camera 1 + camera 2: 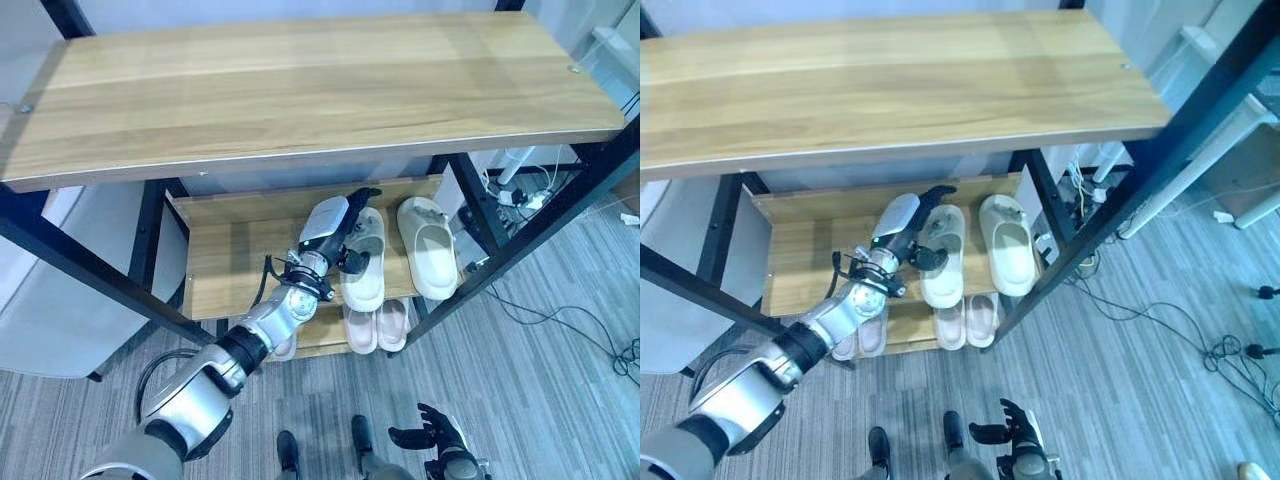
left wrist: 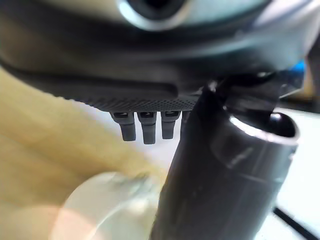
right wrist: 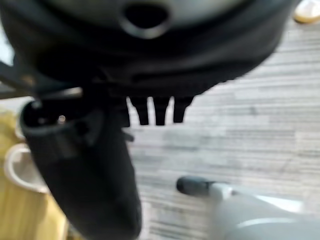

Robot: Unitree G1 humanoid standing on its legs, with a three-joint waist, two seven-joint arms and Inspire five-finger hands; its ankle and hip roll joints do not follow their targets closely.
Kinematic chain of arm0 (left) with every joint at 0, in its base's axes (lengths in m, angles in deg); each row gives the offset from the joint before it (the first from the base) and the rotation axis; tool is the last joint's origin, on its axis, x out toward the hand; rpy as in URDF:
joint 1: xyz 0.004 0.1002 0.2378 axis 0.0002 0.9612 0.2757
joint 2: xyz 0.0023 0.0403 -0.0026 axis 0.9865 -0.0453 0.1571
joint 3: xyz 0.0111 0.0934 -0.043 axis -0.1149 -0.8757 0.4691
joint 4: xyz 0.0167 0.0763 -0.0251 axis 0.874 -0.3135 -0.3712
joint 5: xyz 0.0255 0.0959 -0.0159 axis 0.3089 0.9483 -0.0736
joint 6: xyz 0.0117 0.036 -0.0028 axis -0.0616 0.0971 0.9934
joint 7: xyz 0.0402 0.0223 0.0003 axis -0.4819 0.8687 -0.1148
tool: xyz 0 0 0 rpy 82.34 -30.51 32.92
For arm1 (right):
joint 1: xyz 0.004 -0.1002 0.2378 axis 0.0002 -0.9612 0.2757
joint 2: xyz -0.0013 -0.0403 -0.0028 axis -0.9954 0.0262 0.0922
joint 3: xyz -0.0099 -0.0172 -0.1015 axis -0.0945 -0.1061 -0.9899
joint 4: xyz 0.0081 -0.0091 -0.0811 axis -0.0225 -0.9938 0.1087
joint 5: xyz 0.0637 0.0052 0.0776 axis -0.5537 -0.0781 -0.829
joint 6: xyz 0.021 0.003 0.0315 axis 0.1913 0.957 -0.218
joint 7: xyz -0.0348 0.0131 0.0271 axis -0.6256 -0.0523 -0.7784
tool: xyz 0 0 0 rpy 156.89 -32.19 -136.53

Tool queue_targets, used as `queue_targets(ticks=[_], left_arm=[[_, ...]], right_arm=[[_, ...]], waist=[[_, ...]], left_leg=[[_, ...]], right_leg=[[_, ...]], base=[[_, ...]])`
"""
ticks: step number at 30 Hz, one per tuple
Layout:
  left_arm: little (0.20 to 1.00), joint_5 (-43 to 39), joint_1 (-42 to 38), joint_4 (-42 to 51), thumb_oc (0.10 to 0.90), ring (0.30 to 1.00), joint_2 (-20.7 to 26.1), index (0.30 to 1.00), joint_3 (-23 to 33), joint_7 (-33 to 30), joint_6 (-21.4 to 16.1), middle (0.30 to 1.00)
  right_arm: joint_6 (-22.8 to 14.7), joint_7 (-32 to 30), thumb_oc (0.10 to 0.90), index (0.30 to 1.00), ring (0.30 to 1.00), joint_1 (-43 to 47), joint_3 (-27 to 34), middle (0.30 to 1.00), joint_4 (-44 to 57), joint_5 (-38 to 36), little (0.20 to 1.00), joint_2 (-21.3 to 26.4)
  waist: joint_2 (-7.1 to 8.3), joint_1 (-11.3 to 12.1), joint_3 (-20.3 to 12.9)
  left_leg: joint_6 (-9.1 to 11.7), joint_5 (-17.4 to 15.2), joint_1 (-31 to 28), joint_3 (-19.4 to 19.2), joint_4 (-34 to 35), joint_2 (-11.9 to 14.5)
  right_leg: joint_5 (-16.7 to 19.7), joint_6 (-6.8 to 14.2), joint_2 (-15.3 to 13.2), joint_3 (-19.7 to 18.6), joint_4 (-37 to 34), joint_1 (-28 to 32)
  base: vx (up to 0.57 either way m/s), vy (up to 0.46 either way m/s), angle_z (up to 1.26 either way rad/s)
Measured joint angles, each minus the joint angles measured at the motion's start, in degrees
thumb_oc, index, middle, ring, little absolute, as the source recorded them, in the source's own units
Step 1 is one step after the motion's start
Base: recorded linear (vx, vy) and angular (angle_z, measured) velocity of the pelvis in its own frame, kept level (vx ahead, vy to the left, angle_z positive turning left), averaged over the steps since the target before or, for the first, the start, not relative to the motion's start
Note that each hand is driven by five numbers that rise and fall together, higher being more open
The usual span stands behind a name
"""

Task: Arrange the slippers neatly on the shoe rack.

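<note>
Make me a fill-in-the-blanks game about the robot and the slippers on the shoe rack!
1. The left hand touches a cream slipper on the ____ shelf of the shoe rack.
2. The other cream slipper lies to its ____.
3. The pink slippers sit on the shelf ____ it.
4. The right hand hangs over the ____.

Missing words: middle; right; below; floor

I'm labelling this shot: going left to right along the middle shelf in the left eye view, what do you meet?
Bare wooden shelf → left hand, moving at the first slipper → cream slipper → second cream slipper → dark rack post.
</note>
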State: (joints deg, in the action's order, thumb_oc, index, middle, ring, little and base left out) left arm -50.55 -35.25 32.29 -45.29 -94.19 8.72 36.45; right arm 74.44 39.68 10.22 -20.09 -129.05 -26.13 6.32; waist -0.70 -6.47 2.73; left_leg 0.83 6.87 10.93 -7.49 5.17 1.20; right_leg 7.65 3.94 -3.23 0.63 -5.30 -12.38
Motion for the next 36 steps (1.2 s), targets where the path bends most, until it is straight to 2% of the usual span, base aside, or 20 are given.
queue_targets(ticks=[3,6,16,24,33,36], left_arm=[[0.900,-1.3,0.6,3.8,0.800,0.900,1.3,0.900,0.8,0.3,-0.8,0.900],[0.900,-1.4,3.3,7.8,0.800,0.900,3.5,0.900,2.6,1.1,-1.7,0.900],[0.900,-2.3,14.6,8.2,0.800,0.900,7.1,0.900,4.8,3.9,-2.0,0.900],[0.900,-1.0,17.5,7.4,0.800,0.900,5.6,0.900,3.8,5.2,-2.0,0.900],[0.900,1.1,17.5,5.0,0.800,0.900,2.8,0.900,2.9,5.2,-2.0,0.900],[0.900,1.1,17.5,2.9,0.800,0.900,1.2,0.900,1.2,5.2,-1.8,0.900]], right_arm=[[0.6,0.1,0.800,0.900,0.900,-0.2,0.6,0.900,-0.1,0.0,0.900,-0.1],[1.0,0.6,0.800,0.900,0.900,-0.5,0.6,0.900,-0.3,0.0,0.900,-0.3],[1.9,1.2,0.800,0.900,0.900,-1.7,2.2,0.900,-1.8,0.1,0.900,-1.1],[1.9,1.2,0.800,0.900,0.900,-1.9,2.2,0.900,-1.8,0.5,0.900,-2.4],[1.9,1.0,0.800,0.900,0.900,-2.0,2.2,0.900,-1.8,0.6,0.900,-2.2],[1.9,1.0,0.800,0.900,0.900,-2.3,2.1,0.900,-1.8,0.6,0.900,-2.2]], waist=[[-0.03,1.3,0.0],[-0.05,1.6,0.0],[0.24,2.6,-0.1],[1.29,2.5,-0.7],[1.35,2.3,-1.2],[1.41,2.2,-1.8]], left_leg=[[0.4,-0.4,-0.8,0.6,0.0,0.0],[0.5,-0.5,-1.4,0.8,0.0,0.0],[-0.1,-0.5,-3.3,0.9,0.0,-0.1],[0.2,-0.7,-3.6,0.8,0.0,-0.1],[-0.1,-0.6,-3.5,0.5,0.0,-0.1],[-0.1,-0.6,-3.5,0.2,0.0,-0.1]], right_leg=[[-0.6,0.3,0.0,0.5,0.0,1.1],[-0.6,0.3,0.0,0.7,0.0,1.7],[-0.6,0.2,-0.1,0.8,0.0,3.8],[-0.8,0.6,-0.2,0.7,0.0,3.9],[-0.8,0.6,-0.1,0.5,0.0,3.7],[-0.8,0.6,-0.1,0.1,0.0,3.6]], base=[[0.02,0.003,0.11],[0.02,-0.001,0.01],[0.01,0.000,0.00],[0.00,0.000,0.00],[0.00,-0.005,-0.01],[-0.02,-0.014,-0.04]])
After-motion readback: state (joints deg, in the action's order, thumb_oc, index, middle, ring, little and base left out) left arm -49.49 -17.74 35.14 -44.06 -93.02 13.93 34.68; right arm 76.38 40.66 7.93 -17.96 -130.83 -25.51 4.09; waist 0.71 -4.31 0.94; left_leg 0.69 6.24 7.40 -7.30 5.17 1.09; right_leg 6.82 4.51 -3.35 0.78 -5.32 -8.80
